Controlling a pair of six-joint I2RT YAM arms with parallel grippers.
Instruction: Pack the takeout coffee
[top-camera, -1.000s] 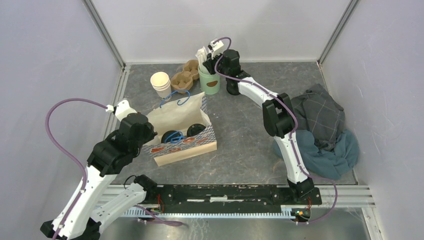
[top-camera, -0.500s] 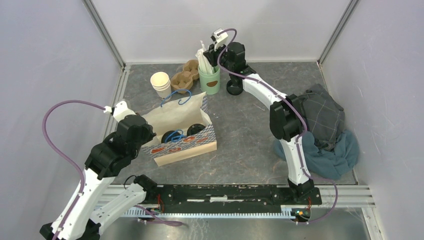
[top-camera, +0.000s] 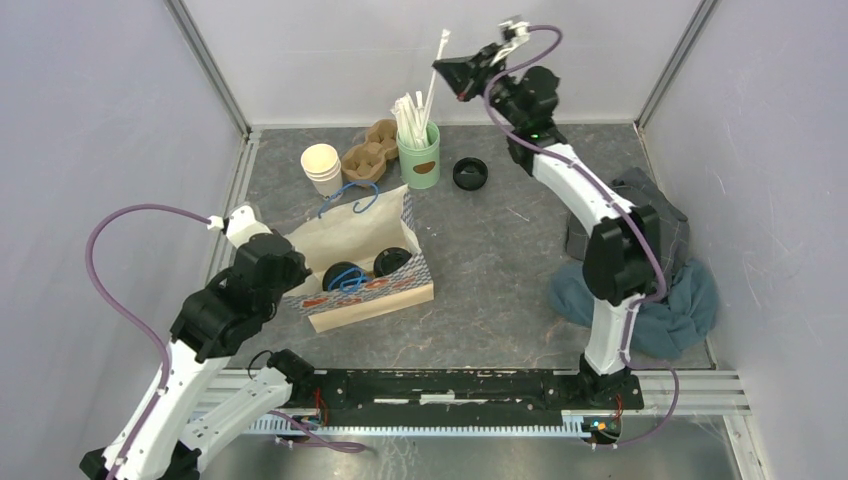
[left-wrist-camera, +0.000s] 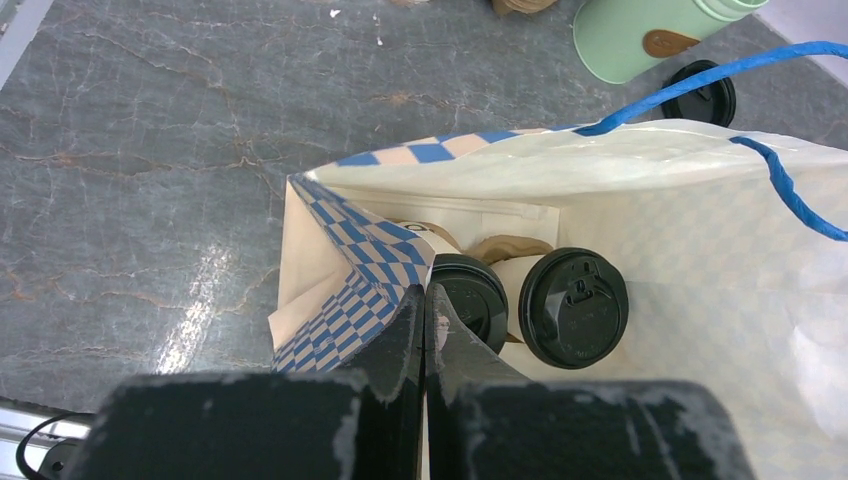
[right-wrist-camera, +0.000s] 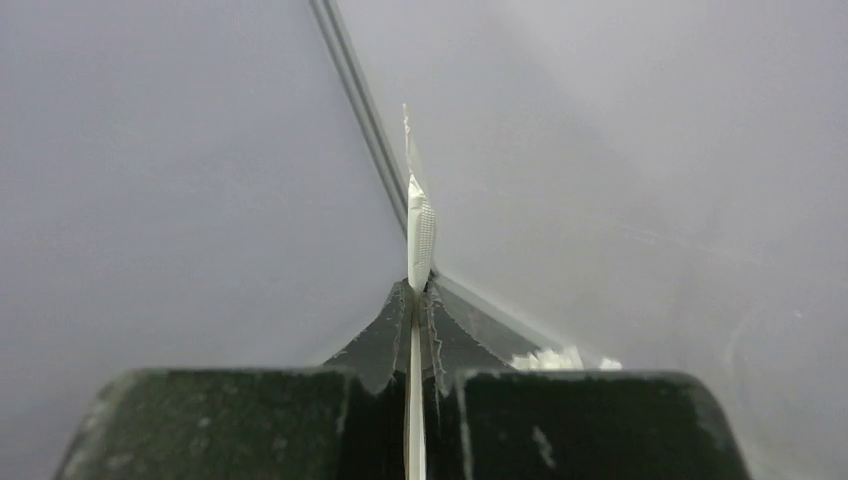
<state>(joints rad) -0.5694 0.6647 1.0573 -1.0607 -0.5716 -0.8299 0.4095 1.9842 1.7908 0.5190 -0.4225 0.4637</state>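
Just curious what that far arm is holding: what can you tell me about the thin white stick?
A paper-wrapped straw, by its look: thin, white, its tip flattened and crimped. The right gripper is shut on it, holding it nearly upright above the green cup of similar straws. Whether its lower end is clear of the cup is unclear.
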